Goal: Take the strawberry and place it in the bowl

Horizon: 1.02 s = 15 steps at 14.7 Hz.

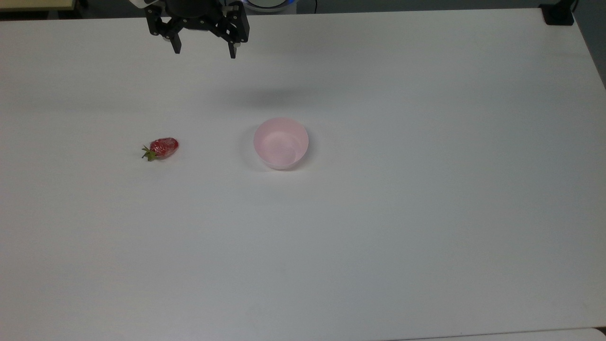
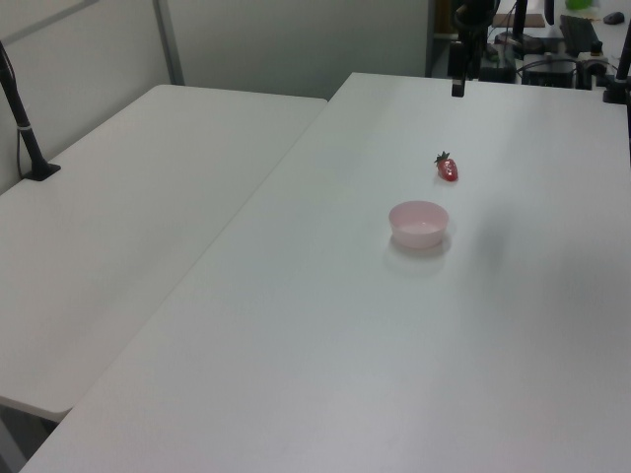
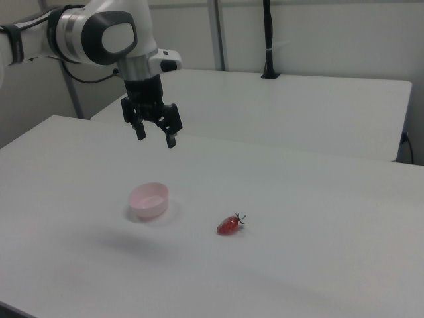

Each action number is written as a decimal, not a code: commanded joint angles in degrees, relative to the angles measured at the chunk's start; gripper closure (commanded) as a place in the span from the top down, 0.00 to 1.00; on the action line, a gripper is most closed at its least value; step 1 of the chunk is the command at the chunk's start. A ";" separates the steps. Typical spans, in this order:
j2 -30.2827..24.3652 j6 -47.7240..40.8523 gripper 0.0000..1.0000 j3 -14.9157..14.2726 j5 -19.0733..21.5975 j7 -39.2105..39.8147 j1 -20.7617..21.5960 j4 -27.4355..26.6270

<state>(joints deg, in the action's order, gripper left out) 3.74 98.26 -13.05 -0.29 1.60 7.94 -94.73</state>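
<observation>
The claw (image 3: pixel 156 138) hangs wide open and empty (well above the counter (image 1: pixel 426 213)), strawberry (image 1: pixel 162 148) lying apart from the bowl (image 1: pixel 280 143).

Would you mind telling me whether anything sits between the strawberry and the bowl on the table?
Nothing visible does. The strawberry and the bowl lie apart on bare white table, and the open hand hangs above, holding nothing.

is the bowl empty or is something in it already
Empty. The bowl stands upright with a bare pink inside, and the strawberry lies on the table apart from it.
</observation>
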 commanded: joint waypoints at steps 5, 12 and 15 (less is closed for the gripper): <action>-1.28 -0.18 1.00 -0.31 -0.15 0.42 -0.03 -0.80; 0.21 0.26 1.00 -0.39 -0.32 0.51 0.06 -0.80; 3.98 4.29 1.00 -3.81 -0.15 3.48 0.06 -0.80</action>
<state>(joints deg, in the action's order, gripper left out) 4.94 98.76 -13.50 -0.29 1.79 7.70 -94.98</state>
